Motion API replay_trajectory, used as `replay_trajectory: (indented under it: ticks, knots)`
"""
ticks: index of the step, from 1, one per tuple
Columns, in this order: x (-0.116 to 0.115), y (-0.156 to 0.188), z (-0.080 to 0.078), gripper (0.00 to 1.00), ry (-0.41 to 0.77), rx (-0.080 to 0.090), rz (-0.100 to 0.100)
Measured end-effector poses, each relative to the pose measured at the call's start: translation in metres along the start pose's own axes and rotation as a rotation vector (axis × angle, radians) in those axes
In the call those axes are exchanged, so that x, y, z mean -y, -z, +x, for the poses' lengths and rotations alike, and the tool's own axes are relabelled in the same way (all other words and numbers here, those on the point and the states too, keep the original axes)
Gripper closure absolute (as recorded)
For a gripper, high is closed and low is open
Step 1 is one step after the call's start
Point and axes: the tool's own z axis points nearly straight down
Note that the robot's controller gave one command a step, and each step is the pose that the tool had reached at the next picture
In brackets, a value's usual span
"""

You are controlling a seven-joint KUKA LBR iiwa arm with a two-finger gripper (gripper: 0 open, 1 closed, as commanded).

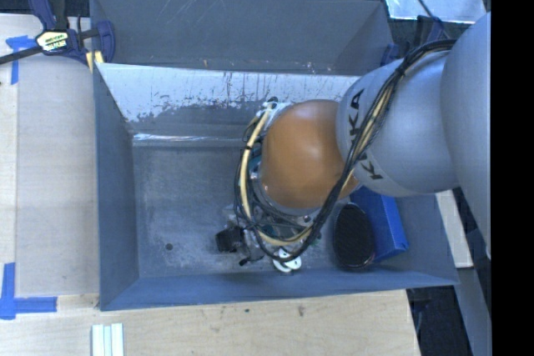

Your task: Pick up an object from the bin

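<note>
1. My gripper is down low near the bin floor, close to the near wall and about midway along it. It sits under my orange wrist cover and a tangle of cables, so I cannot tell whether it is spread or closed. I see nothing held in it.
2. Just beside it, toward the view's right, there's a small white bit. I can't say whether that is one of my own fittings or a loose thing.
3. Further the same way lies the nearest clear candidate, a black oval thing. It sits in the bin's near-right corner with its long axis running from the near wall toward the far wall.
4. Touching it on the view's right side is a blue flat block, partly tucked under my arm. It lies along much the same line as the oval.
5. As I judge it, the coming move turns on this: both things lie to the view's right of my gripper, not under it, so I'd have to shift that way and close across the oval's short width.
6. The other way, the grey bin has only bare, scuffed floor.
</note>
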Motion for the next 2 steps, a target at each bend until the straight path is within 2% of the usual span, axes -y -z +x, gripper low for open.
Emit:
replay_trajectory:
  ticks: [2]
  knots:
    - [0.0005, 0.0166, -0.0007, 1.0, -0.001, 0.001, 0.001]
